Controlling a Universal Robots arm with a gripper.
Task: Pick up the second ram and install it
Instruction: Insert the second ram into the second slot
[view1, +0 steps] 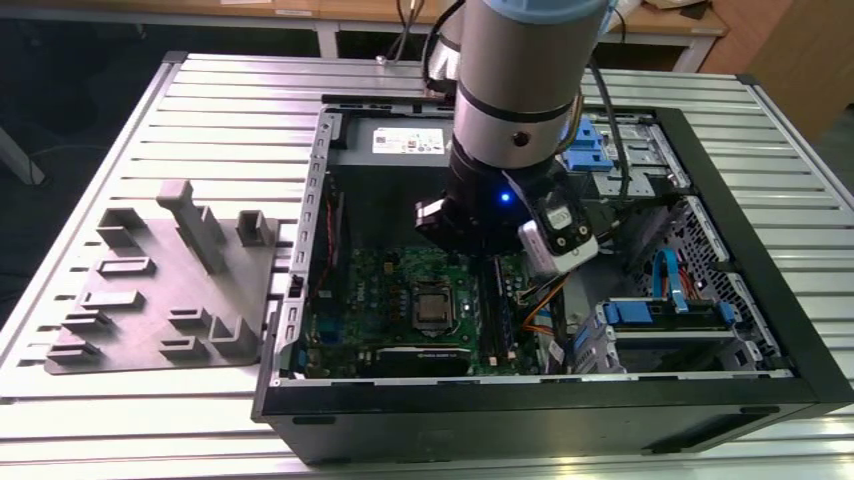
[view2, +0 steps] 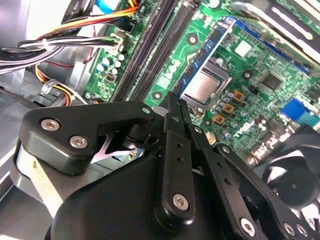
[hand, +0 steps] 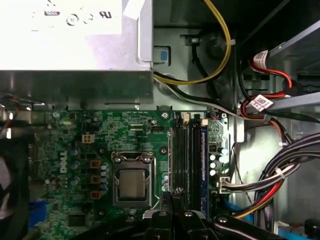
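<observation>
The arm's wrist (view1: 514, 200) hangs inside the open computer case, over the green motherboard (view1: 387, 290). In both wrist views my gripper (hand: 172, 197) (view2: 175, 102) is shut, fingers pressed together with a thin memory stick between them. Its tip hovers between the CPU socket (hand: 132, 182) and the long dark memory slots (hand: 187, 160) (view2: 150, 55), at the slots' end away from the power supply. A blue strip (hand: 204, 165) runs along the slot farthest from the socket. The stick in my gripper is the second ram.
A grey tray with upright blocks (view1: 147, 300) lies outside the case at the exterior view's left. The grey power-supply box (hand: 65, 40) borders the board. Bundled cables (hand: 270, 185) run beside the slots, blue drive brackets (view1: 667, 310) stand beyond, and a black fan (view2: 295, 185) is nearby.
</observation>
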